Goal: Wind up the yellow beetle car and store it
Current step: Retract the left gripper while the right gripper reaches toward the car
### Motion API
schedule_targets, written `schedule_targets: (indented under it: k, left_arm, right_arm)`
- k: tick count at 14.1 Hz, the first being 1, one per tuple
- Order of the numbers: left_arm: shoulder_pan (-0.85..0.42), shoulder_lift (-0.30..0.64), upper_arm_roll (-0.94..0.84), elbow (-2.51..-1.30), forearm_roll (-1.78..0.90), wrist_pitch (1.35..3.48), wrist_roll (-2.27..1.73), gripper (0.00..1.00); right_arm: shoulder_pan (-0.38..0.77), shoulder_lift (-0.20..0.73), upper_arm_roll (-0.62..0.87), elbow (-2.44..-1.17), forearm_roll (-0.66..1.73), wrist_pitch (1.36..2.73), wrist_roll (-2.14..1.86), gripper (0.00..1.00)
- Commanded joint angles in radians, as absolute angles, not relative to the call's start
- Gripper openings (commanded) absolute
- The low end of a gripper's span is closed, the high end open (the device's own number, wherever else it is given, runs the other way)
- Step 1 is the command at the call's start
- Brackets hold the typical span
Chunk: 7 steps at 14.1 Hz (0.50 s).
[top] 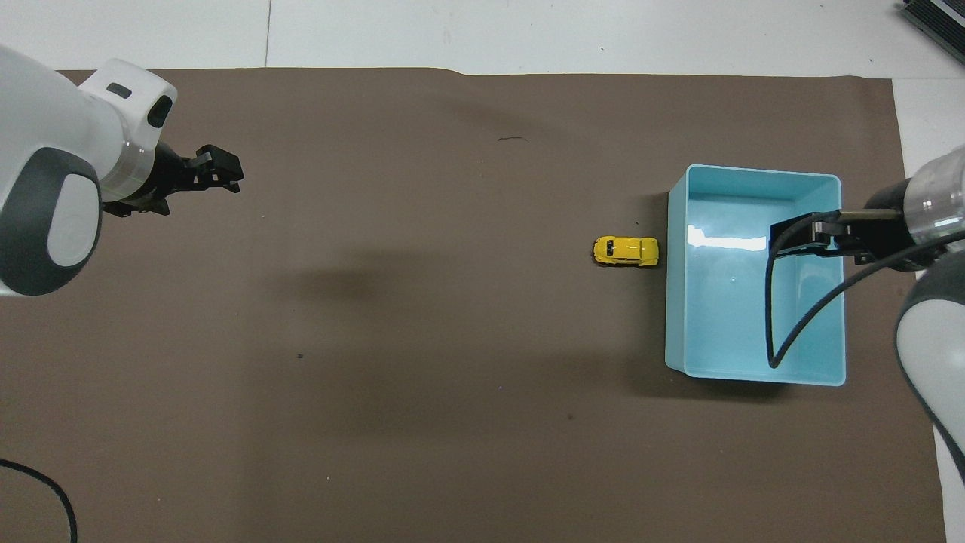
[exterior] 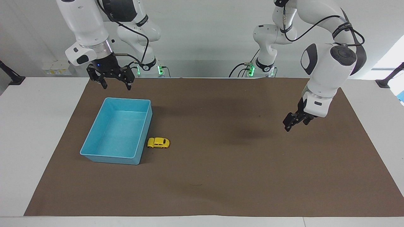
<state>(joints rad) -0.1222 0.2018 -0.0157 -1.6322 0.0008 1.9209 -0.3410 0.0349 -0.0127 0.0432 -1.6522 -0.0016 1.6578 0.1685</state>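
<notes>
A brown mat [exterior: 221, 176] covers the counter [exterior: 38, 132]. The blue bin [exterior: 94, 156] sits toward the right arm's end. The right tool [exterior: 115, 85], fingers spread, hangs over the bin. The left tool [exterior: 292, 122] is raised over bare mat; its fingers are spread too. The yellow beetle car [exterior: 158, 142] stands on the mat just beside the bin's wall.

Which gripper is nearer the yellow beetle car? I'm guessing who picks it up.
Right. The right gripper hangs over the blue bin beside the yellow beetle car; the left gripper is over bare mat toward the left arm's end.
</notes>
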Motion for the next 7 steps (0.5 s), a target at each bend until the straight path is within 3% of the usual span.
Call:
schedule_targets:
  k: [1,7]
  left_arm:
    - [-0.075,0.154,-0.026,-1.643,0.018,1.884,-0.172,1.0]
    - [-0.072,0.074,-0.026,-1.637,0.012,1.799,-0.051,1.0]
  right_arm:
    - [0.041,0.001,0.051,-1.69,0.015,1.71,0.195,1.0]
    - [0.074,0.061,0.051,-1.723,0.015,1.802,0.346,1.0]
